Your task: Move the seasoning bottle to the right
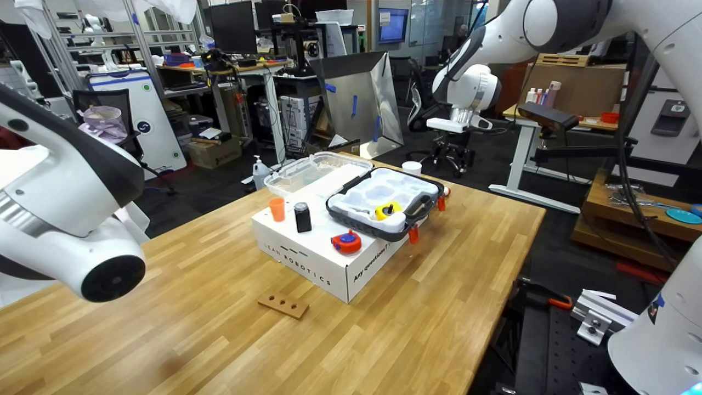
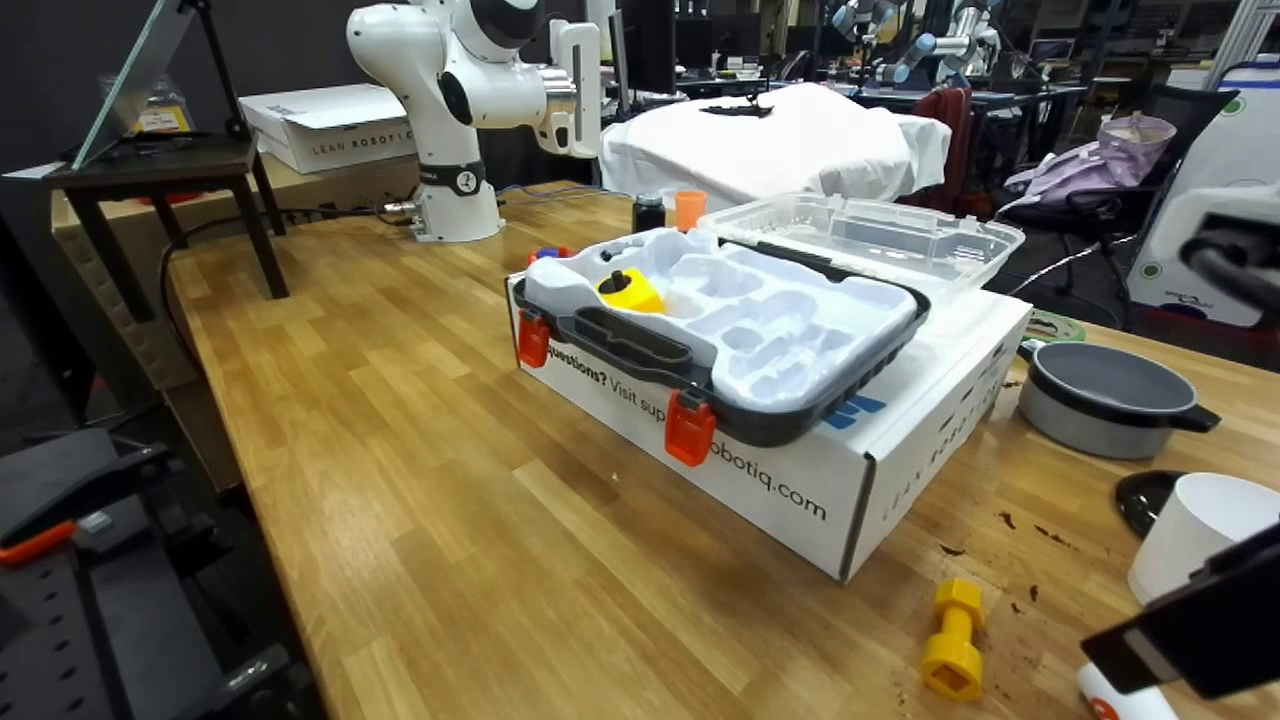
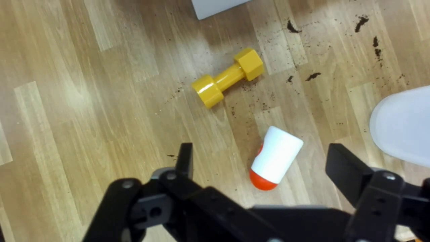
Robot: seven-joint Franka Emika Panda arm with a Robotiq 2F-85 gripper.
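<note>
In the wrist view, the seasoning bottle [image 3: 278, 155], white with an orange-red cap, lies on its side on the wooden table. My gripper [image 3: 260, 149] is open, one finger on each side of the bottle with gaps on both sides; nothing is held. In an exterior view the bottle [image 2: 1125, 697] is partly cut off at the lower right, beneath my black gripper [image 2: 1150, 640], which hides part of it. In an exterior view a small white and red thing, likely the bottle [image 1: 447, 191], shows just past the black case.
A yellow bolt-shaped piece [image 3: 228, 77] lies by the bottle; a white cup [image 3: 403, 124] stands on its other side. The white box [image 2: 700, 470] bears an open case [image 2: 780, 425]. A grey pan [image 2: 1090, 420] stands beyond. Dark crumbs are scattered on the table.
</note>
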